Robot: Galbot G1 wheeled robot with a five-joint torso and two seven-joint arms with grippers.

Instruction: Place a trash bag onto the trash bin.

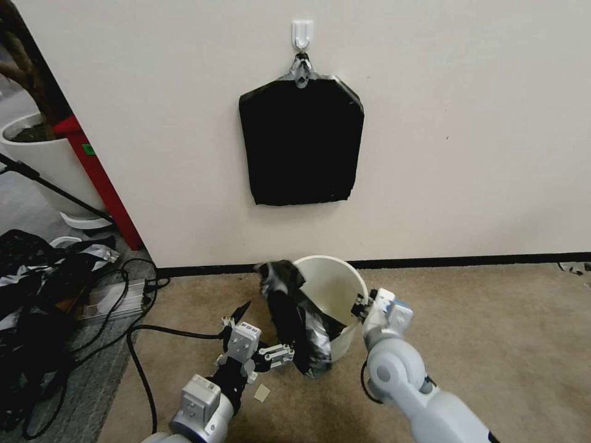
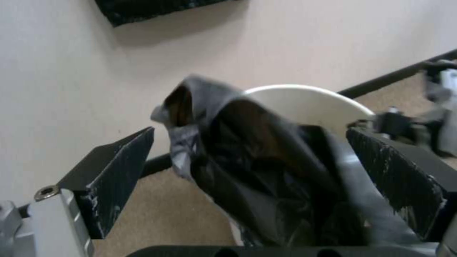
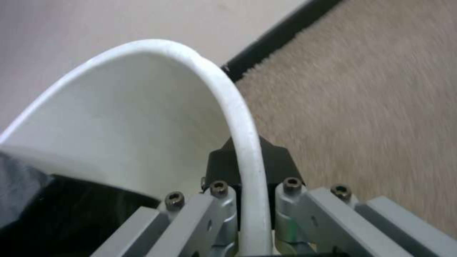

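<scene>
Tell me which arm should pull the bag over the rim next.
Left, probably. Its end effector is open around the trash bag draped over the near-left rim. The right end effector is clamped on the trash bin rim, steadying it.

The left side of the trash bin (image 1: 335, 286) was blocked by the trash bag (image 1: 295, 320), draped over the rim between the spread fingers of the left gripper (image 1: 258, 335). The right rim was taken up by the right gripper (image 1: 363, 307), clamped on it. Open carpet (image 1: 492, 332) was left to the right, while cables (image 1: 132, 335) were strewn on the left.
</scene>
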